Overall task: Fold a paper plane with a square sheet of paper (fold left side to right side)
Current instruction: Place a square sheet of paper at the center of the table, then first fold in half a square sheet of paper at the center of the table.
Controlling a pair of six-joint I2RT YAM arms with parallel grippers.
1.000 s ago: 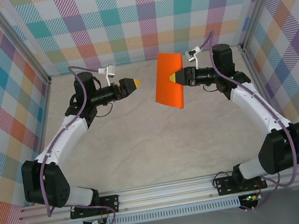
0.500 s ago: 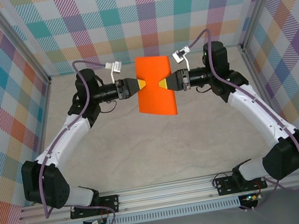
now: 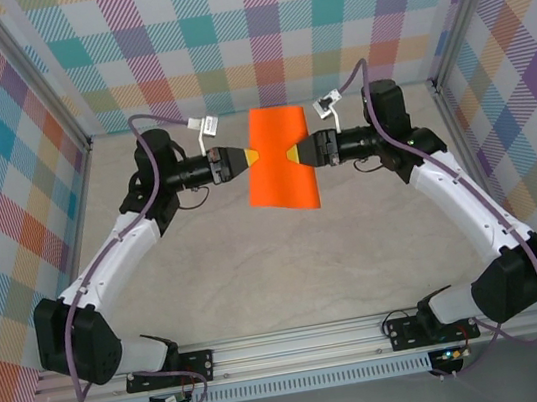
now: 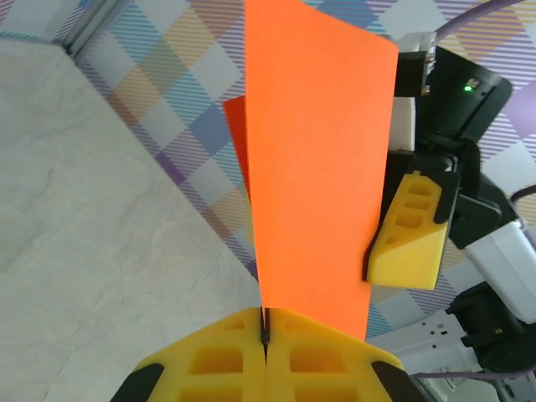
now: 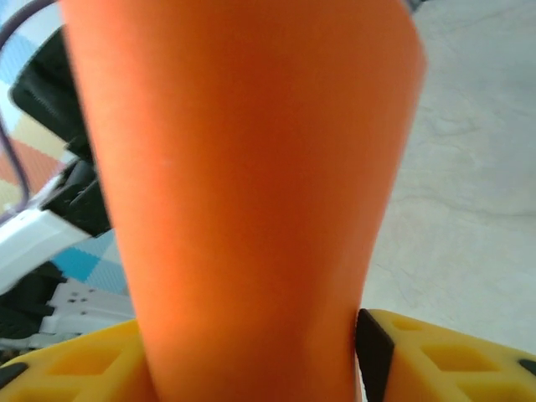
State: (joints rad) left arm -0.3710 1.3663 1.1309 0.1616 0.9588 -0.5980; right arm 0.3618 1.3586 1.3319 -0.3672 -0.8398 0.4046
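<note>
Pale marbled counter (image 3: 290,279) between plaid walls (image 3: 242,23); above its far half, square sheet of paper (image 3: 285,186) aloft, left pincer (image 3: 253,155) clamped on one side edge, right pincer (image 3: 293,156) opening at the opposite.

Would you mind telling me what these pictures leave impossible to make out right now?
Right wrist: the orange paper sheet is blurred; creases unreadable.
Top external: whether the left gripper pinches one layer or several is too small.
Left wrist: the sheet hides the right gripper's far finger.
</note>
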